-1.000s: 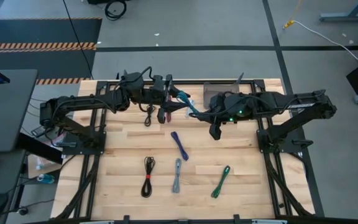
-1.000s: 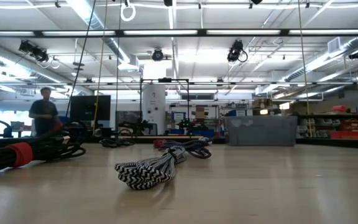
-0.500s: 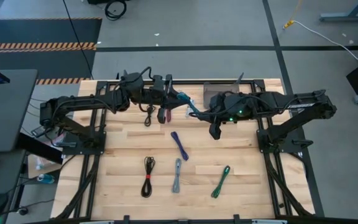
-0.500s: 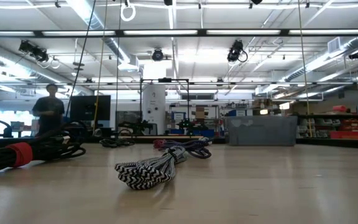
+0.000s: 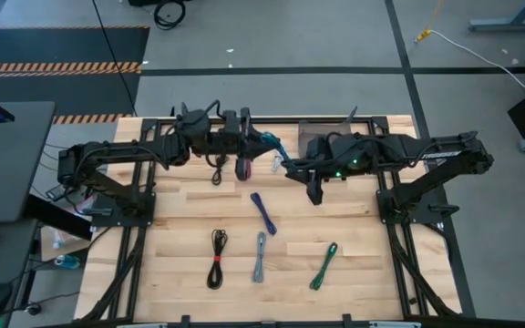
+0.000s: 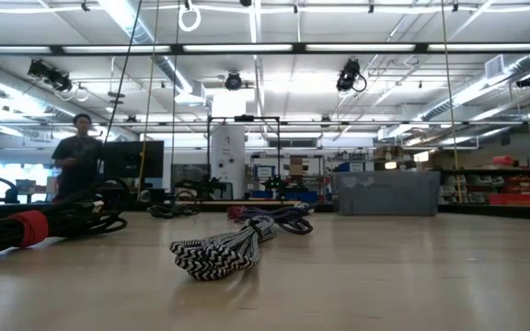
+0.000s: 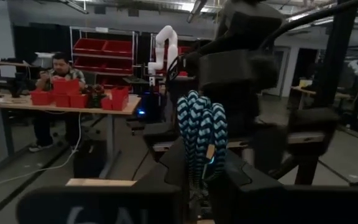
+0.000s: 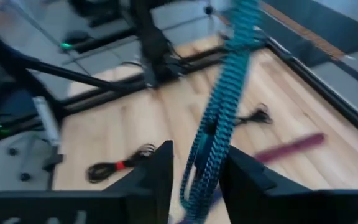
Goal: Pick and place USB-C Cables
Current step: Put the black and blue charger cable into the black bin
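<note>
High view: left gripper (image 5: 255, 138) pinches the teal braided USB-C cable (image 5: 274, 148) while right gripper (image 5: 289, 165) stands parted around it; light, limp, best held mid-bundle.

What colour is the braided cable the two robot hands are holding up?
The braided cable is teal with black stripes, clearest in the left wrist view.

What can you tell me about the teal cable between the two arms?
The teal cable is a short braided bundle, striped teal and dark, folded into several parallel strands. It hangs in the air above the far middle of the table, touching no wood. The left claw is shut on one end, and the cable's other end runs between the fingers of the right claw, which are parted around it.
</note>
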`<action>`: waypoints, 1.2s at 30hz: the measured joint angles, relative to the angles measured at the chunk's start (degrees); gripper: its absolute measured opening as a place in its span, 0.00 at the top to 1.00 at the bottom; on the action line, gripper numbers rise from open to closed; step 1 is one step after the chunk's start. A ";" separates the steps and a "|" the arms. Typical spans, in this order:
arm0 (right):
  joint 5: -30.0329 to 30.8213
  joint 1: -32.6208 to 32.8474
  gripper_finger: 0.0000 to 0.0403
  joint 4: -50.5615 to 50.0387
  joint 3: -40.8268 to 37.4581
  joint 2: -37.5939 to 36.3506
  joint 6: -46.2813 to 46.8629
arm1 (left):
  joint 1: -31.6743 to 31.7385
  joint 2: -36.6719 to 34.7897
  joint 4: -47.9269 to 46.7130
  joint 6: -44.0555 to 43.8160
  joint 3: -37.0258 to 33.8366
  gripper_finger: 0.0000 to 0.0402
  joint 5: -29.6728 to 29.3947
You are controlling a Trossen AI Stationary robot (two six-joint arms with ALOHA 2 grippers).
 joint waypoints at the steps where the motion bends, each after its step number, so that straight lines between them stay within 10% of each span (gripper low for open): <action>1: -1.47 0.12 0.66 1.36 0.00 -0.05 -0.52 | 0.04 0.00 0.00 0.00 0.02 0.91 0.00; 36: -2.19 -1.62 0.62 6.99 0.07 -10.32 -7.24 | 8.80 10.06 -0.16 -5.39 0.02 0.91 4.20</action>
